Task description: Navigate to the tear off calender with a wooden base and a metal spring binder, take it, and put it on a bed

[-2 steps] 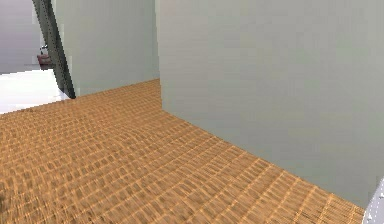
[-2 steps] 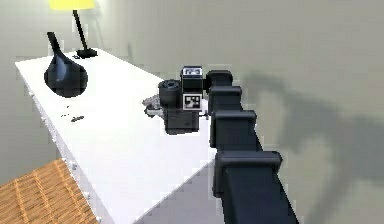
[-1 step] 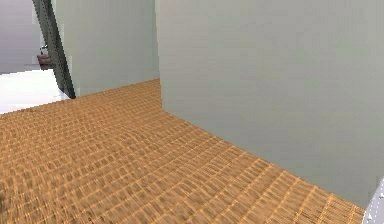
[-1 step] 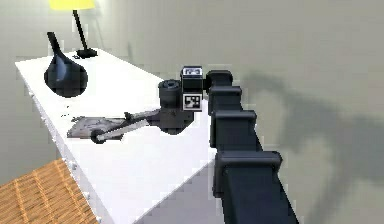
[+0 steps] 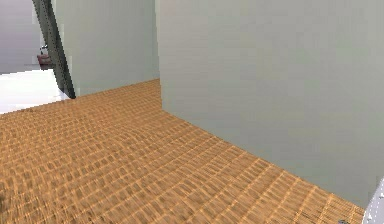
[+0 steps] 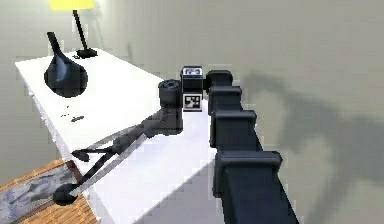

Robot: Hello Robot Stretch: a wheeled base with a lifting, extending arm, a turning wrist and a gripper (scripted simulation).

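Arm side view: claw (image 6: 80, 170) against a white table (image 6: 120, 88), apart from black vase (image 6: 62, 72).

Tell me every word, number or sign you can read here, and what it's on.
There are no readable words or numbers.
Two white squares on the arm: black marks, a pattern rather than letters.
Dark specks on the white table: too small to read.
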